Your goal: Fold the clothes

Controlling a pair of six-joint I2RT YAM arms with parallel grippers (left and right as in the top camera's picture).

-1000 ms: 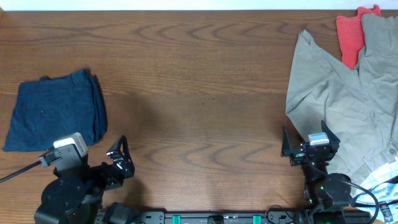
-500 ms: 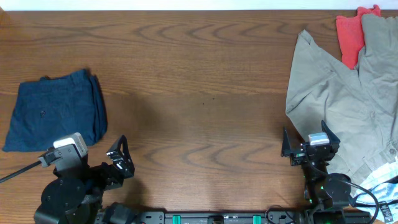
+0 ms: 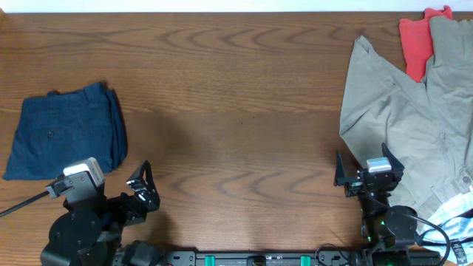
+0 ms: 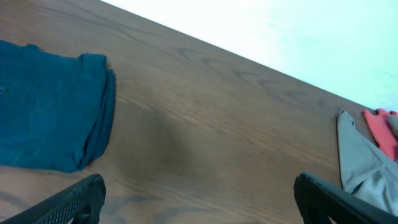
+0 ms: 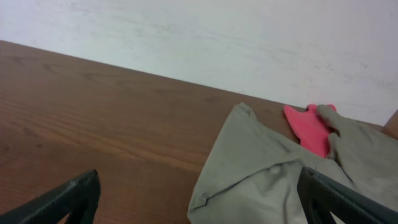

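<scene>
No change over the last second: left fingers [image 4: 74, 198] and right fingers [image 5: 68, 196] parked at lower frame, spread wide, empty. Navy shorts [image 3: 65, 139] lie folded at left of desk [image 3: 236, 111]; fold looks complete.

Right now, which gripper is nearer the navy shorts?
Left. The left gripper sits just below-right of the shorts in the overhead view, not touching. The right gripper is far across the table, by the khaki garment.
</scene>
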